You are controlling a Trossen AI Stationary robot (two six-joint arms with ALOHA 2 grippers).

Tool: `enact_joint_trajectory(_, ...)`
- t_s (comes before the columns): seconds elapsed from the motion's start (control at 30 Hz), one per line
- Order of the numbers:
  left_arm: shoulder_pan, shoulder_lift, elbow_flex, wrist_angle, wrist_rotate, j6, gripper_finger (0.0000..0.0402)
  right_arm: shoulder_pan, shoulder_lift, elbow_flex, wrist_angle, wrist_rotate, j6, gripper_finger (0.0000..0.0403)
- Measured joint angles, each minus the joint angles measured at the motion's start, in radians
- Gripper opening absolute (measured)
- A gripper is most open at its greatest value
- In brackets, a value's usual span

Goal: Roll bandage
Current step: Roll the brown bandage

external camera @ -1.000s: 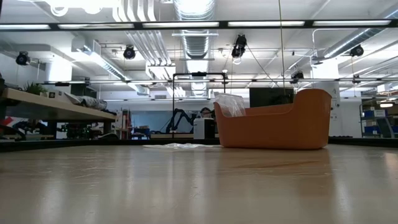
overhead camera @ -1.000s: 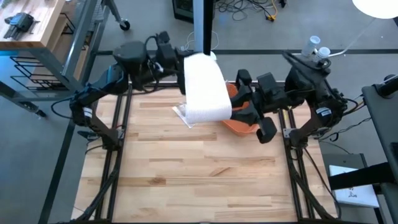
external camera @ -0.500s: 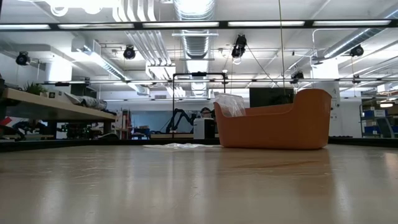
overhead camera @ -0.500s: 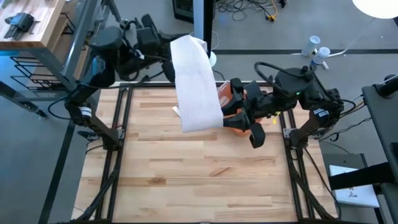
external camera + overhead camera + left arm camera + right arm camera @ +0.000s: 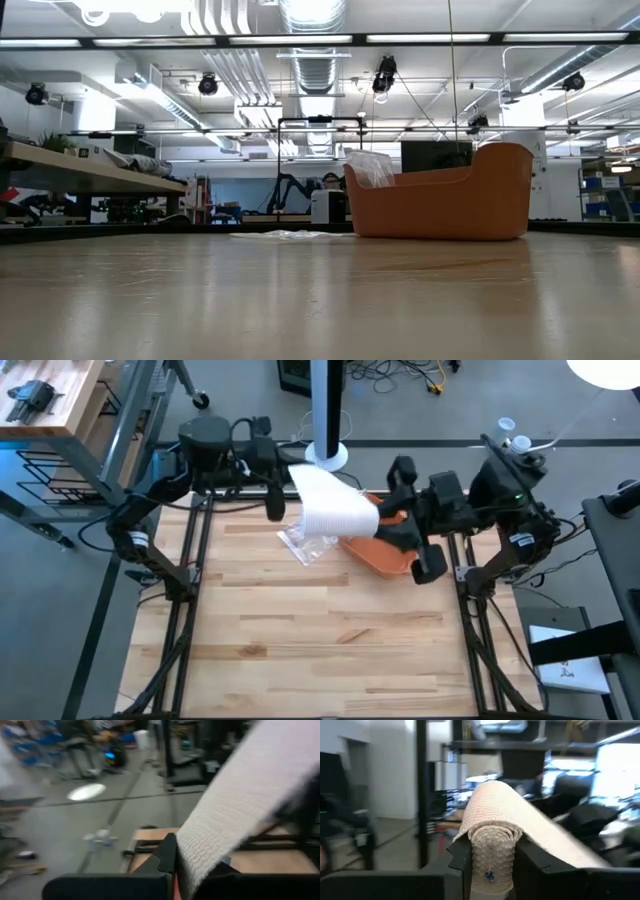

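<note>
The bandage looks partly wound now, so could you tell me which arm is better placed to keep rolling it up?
Probably the right. The right gripper is part open around the rolled end of the bandage, as its wrist view shows, so it can keep winding. The left gripper clamps the flat free end, better suited to holding tension.

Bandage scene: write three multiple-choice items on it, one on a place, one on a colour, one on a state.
1. Where does the bin stand?
A. far side of the table, toward the right arm
B. near left corner
C. on the floor

2. What colour is the bin?
A. blue
B. orange
C. green

3. What does the right gripper hold?
A. nothing
B. a bottle
C. the rolled end of the bandage

Answers: 1 A, the high view shows it there. 2 B, the low view shows orange walls. 3 C, its fingers are around the roll while the left gripper holds the strip's other end.
</note>
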Motion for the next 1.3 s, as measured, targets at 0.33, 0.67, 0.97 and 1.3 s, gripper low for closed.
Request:
enact_joint_trajectory(0.33,-0.059,0.008,-0.008,-0.036,0.267,-0.128,0.0,-0.005,-0.005,0.001,0.048,0.275,-0.263,0.0089)
enact_joint_trajectory(0.67,-0.156,0.0,-0.007,0.039,0.295,-0.208,0.0,-0.027,0.01,-0.002,0.012,0.402,-0.416,0.0089)
enact_joint_trajectory(0.97,-0.165,-0.031,0.054,0.042,0.47,-0.259,0.0,-0.037,0.014,-0.003,-0.065,0.445,-0.418,0.0089)
enact_joint_trajectory(1.3,-0.193,-0.026,0.03,0.07,0.599,-0.306,0.0,-0.047,0.032,-0.004,-0.043,0.473,-0.38,0.0087)
